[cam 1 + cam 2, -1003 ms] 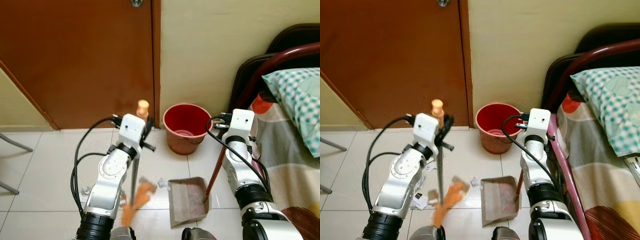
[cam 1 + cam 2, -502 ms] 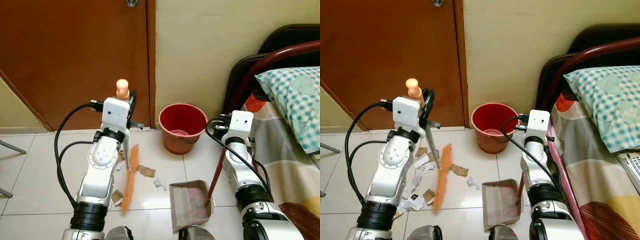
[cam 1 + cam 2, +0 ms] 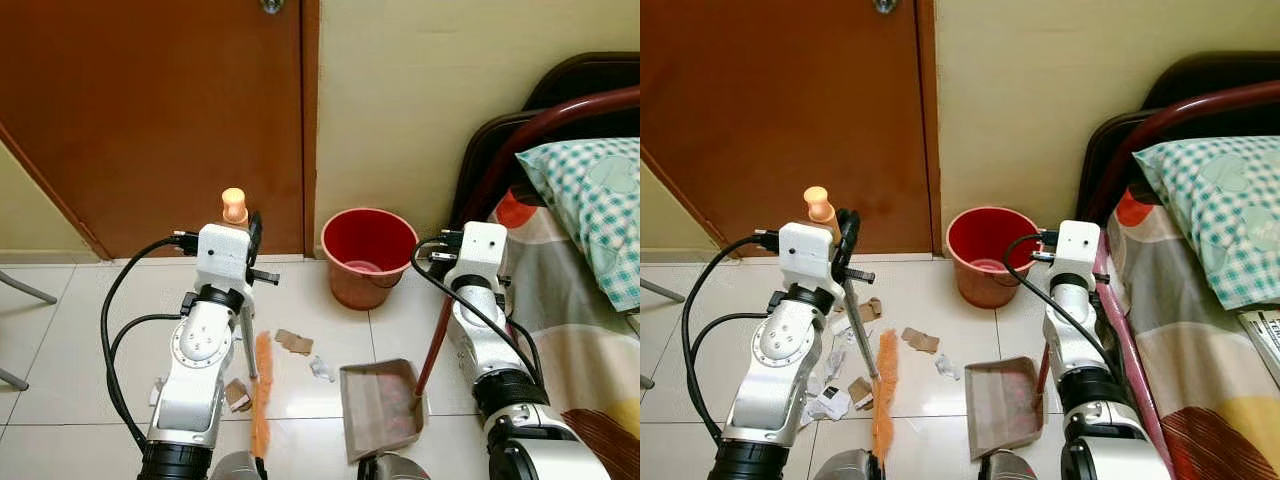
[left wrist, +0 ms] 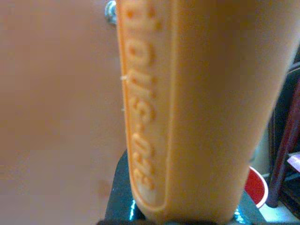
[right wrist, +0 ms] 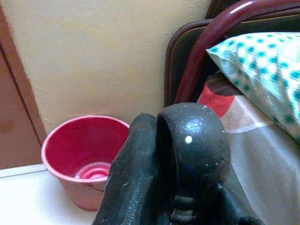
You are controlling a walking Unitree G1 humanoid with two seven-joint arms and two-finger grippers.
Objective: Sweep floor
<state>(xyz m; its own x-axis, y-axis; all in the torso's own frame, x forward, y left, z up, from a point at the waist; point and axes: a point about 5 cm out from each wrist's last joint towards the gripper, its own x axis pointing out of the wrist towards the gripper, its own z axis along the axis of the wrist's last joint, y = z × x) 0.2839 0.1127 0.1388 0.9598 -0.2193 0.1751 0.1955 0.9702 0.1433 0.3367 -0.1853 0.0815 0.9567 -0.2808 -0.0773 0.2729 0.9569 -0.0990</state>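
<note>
White tiled floor (image 3: pixel 90 330) – paper scraps (image 3: pixel 840 385) strewn – brown door (image 3: pixel 150 120) behind.

Even indoor light; soft glare on tiles (image 3: pixel 80 340); wrist views close-up, blurred.

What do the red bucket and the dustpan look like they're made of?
The red bucket looks like glossy moulded plastic, with a smooth rolled rim and soft sheen. The dustpan seems dull grey plastic, though thin metal is possible; its flat tray shows little shine and has reddish stains.

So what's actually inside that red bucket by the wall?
The red bucket looks nearly empty: only its ridged bottom shows. The near part of its bottom is hidden by its own rim.
</note>
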